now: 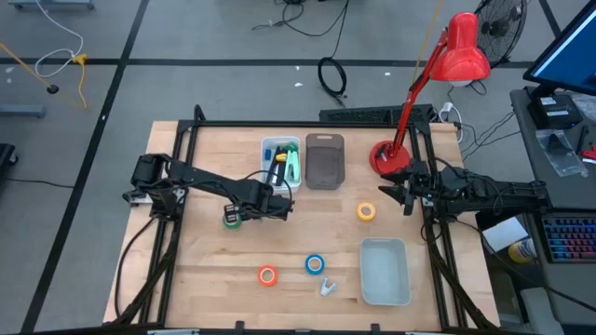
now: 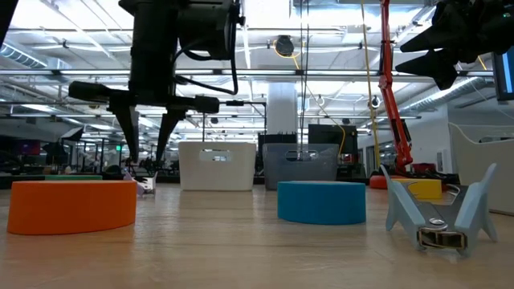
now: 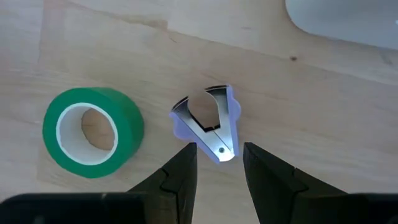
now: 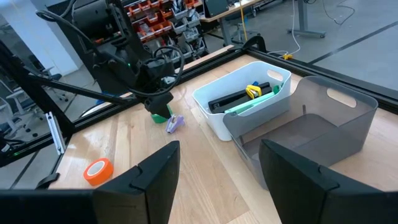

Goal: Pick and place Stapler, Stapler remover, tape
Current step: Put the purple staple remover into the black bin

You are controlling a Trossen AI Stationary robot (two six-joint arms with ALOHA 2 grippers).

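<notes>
My left gripper (image 3: 216, 165) hangs open over a purple remover (image 3: 208, 124), with green tape (image 3: 92, 130) just beside it. White bin (image 1: 281, 161) holding staplers sits near; orange (image 1: 268, 275), blue (image 1: 315, 264), yellow (image 1: 366, 212) tapes lie apart. Right gripper (image 1: 391, 191) waits open by the lamp (image 1: 447, 65).

The surface (image 3: 323, 93) looks like pale, matt wood with fine grain. The green tape (image 3: 93, 132) is glossy (its core looks like paper), and the staple remover (image 3: 208, 124) pairs lilac plastic with shiny metal.
</notes>
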